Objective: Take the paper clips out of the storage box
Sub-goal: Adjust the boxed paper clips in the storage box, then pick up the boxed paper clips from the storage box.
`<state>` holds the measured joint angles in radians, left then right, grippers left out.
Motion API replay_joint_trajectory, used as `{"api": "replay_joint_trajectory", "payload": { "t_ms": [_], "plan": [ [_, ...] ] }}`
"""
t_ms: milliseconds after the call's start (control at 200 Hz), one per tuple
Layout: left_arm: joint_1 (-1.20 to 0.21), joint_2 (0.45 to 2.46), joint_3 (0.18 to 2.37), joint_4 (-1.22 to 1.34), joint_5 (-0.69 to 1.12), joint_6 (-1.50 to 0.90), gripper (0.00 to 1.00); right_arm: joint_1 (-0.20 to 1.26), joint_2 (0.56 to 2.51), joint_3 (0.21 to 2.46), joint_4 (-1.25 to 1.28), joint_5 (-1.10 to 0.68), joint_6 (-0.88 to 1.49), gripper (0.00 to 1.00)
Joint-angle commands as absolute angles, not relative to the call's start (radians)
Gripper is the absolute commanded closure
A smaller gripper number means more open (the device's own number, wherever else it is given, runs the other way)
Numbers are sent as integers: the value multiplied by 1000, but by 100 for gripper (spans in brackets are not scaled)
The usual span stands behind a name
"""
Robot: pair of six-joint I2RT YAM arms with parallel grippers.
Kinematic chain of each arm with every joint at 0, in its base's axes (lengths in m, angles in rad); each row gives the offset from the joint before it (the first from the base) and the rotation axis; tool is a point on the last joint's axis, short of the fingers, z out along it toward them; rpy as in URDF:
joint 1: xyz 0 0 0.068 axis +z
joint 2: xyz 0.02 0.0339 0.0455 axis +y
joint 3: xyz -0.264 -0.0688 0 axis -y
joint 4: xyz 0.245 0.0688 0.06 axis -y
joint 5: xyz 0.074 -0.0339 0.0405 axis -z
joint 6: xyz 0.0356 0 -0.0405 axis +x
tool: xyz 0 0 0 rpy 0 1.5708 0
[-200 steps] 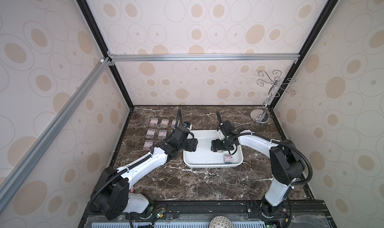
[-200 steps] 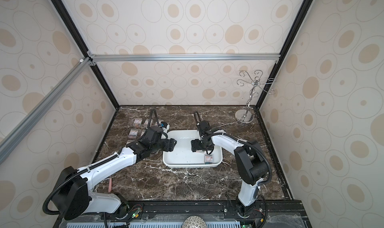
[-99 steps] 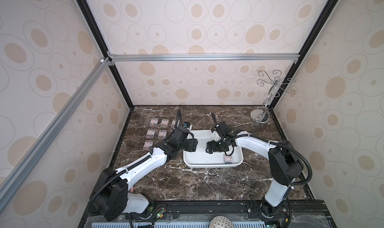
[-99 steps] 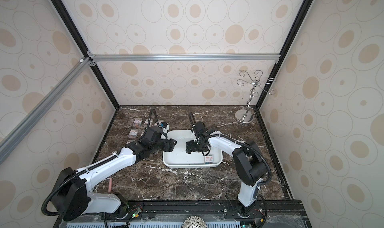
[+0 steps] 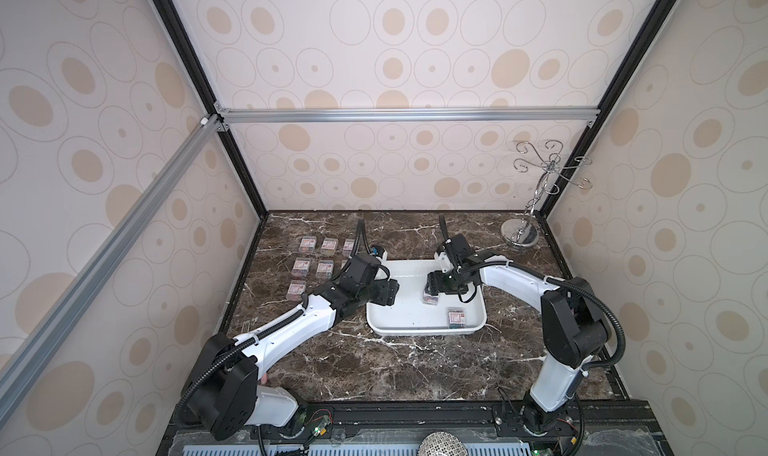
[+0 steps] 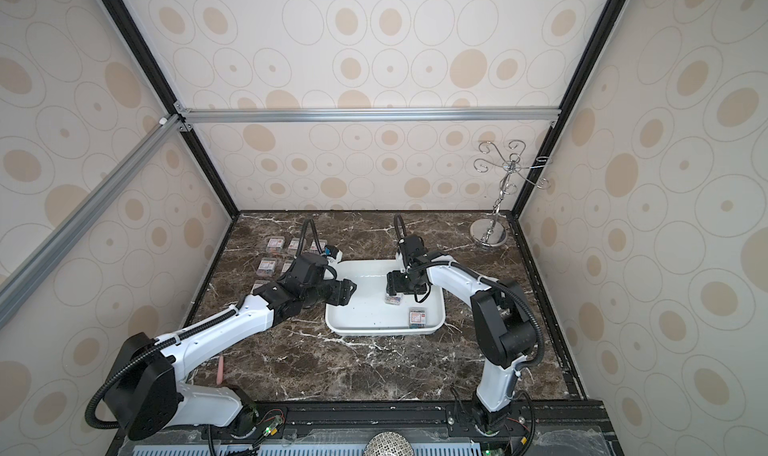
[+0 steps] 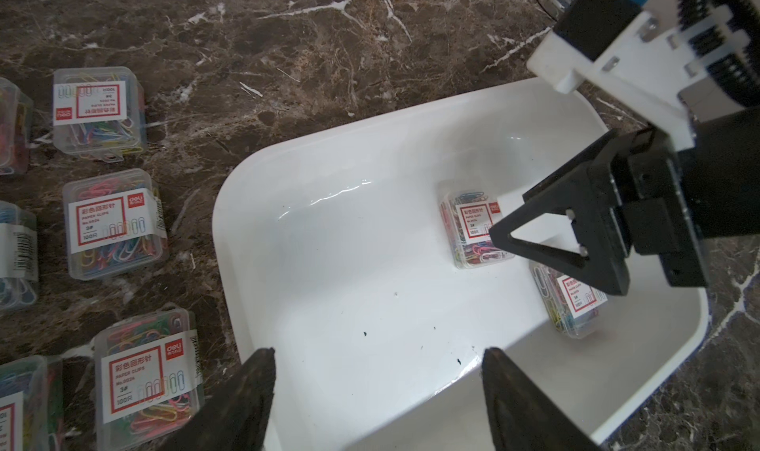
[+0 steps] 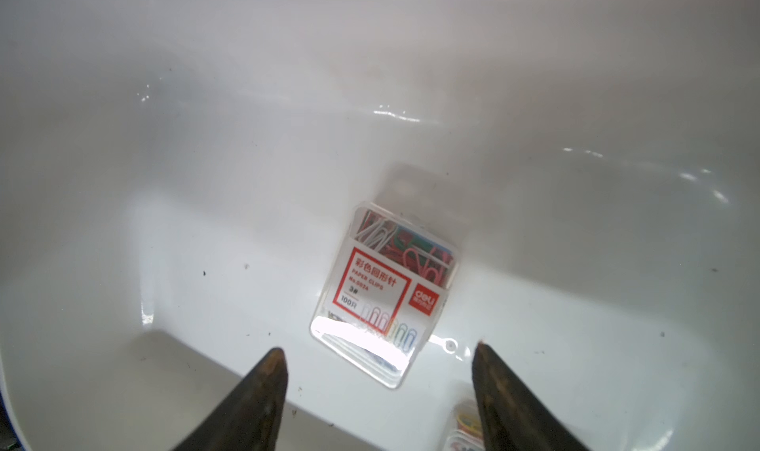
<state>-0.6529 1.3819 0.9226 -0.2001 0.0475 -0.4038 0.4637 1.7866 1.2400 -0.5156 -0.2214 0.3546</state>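
Since a second ago: right gripper has shifted slightly away from the middle of the storage box and its jaws have drawn in part-way. Left arm is unchanged.

Target paper clip box lies flat on the storage box floor, near its middle. Its near end sits between the right fingertips with gaps on both sides, so the jaws are apart and nothing is held yet. Box sits skewed to the finger line.

Risks, as I judge them:
- Closing on a skewed box lets one finger meet a corner first, and the box may spin or skate on the glossy floor.
- The plastic is smooth, so a shallow pinch could slip on the lift.
- A second clip box lies just beside it, toward the near right corner (close enough for a finger to nudge).
- Left gripper hovers over the storage box's left rim, jaws well apart and empty. If both arms reach in, they could clash.

Look of the target: small clear lidded case packed with multicoloured clips. White label with a red frame reads "PAPER CLIPS". Glare on one end.

Outward: several more clip boxes stand in rows on the dark marble desk, left of the storage box. Chrome hook stand is at the far right corner, well apart.
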Motion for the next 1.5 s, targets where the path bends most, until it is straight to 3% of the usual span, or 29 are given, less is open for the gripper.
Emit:
{"api": "replay_joint_trajectory", "payload": {
  "t_ms": [0,315,520,630,900,1105,1496],
  "plan": [
    [-664,1418,969,-188,67,-430,22,462,1812,1217,-477,-303,374,31],
    [-681,1496,1000,-163,106,-473,23,463,1854,1185,-418,-328,420,41],
    [-703,1546,1021,-174,94,-474,24,463,1860,1149,-322,-437,475,46],
    [-715,1575,1040,-184,84,-470,24,463,1859,1141,-266,-511,500,46],
    [-748,1684,1169,-251,24,-405,22,430,1756,1108,-327,-443,451,44],
    [-748,1792,1315,-374,4,-233,18,333,1611,1043,-394,-425,393,39],
    [-747,2002,1509,-471,96,-163,10,156,1438,938,-450,-420,333,35]
  ]
}}
